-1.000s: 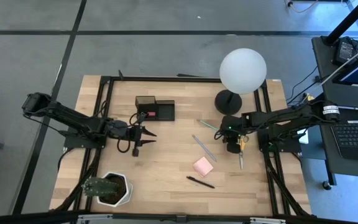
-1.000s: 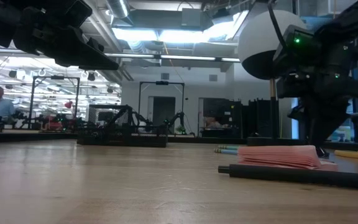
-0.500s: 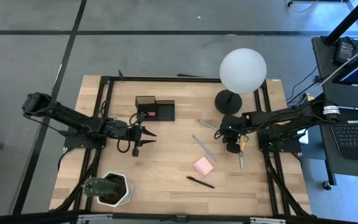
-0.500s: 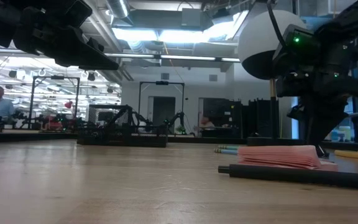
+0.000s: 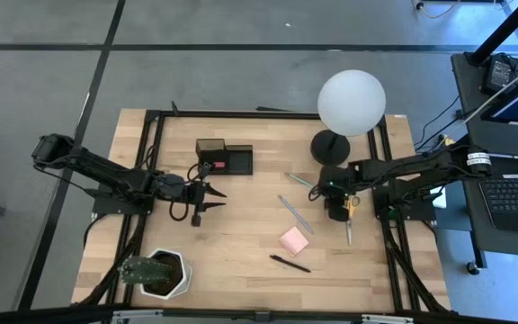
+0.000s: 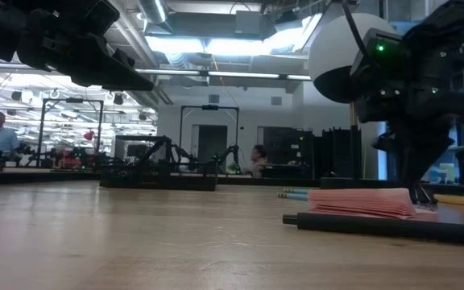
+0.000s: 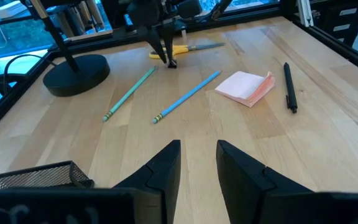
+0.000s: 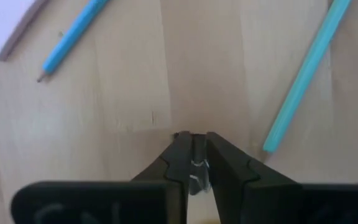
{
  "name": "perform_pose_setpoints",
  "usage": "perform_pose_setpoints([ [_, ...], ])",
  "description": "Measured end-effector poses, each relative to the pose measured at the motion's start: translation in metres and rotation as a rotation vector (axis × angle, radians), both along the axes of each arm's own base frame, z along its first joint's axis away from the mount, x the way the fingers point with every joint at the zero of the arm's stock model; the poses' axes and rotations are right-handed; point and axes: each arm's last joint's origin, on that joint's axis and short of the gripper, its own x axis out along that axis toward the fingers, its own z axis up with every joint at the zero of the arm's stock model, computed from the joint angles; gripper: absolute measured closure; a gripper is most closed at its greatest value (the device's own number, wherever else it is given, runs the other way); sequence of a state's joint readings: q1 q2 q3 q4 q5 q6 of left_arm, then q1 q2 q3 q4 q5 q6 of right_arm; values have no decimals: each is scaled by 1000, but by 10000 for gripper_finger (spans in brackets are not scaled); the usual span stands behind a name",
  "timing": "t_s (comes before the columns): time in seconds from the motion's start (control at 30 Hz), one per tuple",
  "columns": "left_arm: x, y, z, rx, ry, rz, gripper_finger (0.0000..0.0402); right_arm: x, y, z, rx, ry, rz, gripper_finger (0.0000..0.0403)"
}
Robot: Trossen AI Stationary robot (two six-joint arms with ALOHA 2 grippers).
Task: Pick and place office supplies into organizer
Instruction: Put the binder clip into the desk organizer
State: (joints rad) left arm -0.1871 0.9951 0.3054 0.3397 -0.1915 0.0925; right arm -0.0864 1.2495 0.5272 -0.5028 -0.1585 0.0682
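Fingers of the right gripper (image 5: 337,214) are opening around what looks like a small binder clip (image 8: 197,167) near the table's right edge beside the scissors (image 5: 349,220), so next comes closing on it, before lifting it to the organizer (image 5: 224,158) towards the far edge, where the left gripper (image 7: 197,152) waits with fingers parted and empty.

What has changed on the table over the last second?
Very little. The right gripper, pointing down beside the yellow-handled scissors, shifted only slightly; its fingers are opening around something small and shiny that I cannot identify. The left gripper kept hovering, open, near the organizer. The two pencils, sticky-note pad and pen lie where they were.
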Motion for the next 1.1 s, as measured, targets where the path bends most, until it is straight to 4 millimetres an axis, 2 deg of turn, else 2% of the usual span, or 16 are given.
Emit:
perform_pose_setpoints([
  [0.13, 0, 0, 0, 0, 0, 0, 304, 3, 0, 6, 0, 3, 2, 348],
  [0.83, 0, 0, -1, -21, 9, 4, 304, 3, 1, 6, 47, -4, 29, 354],
  [1.1, 0, 0, -1, -25, 9, 6, 304, 3, 1, 6, 53, 1, -16, 354],
])
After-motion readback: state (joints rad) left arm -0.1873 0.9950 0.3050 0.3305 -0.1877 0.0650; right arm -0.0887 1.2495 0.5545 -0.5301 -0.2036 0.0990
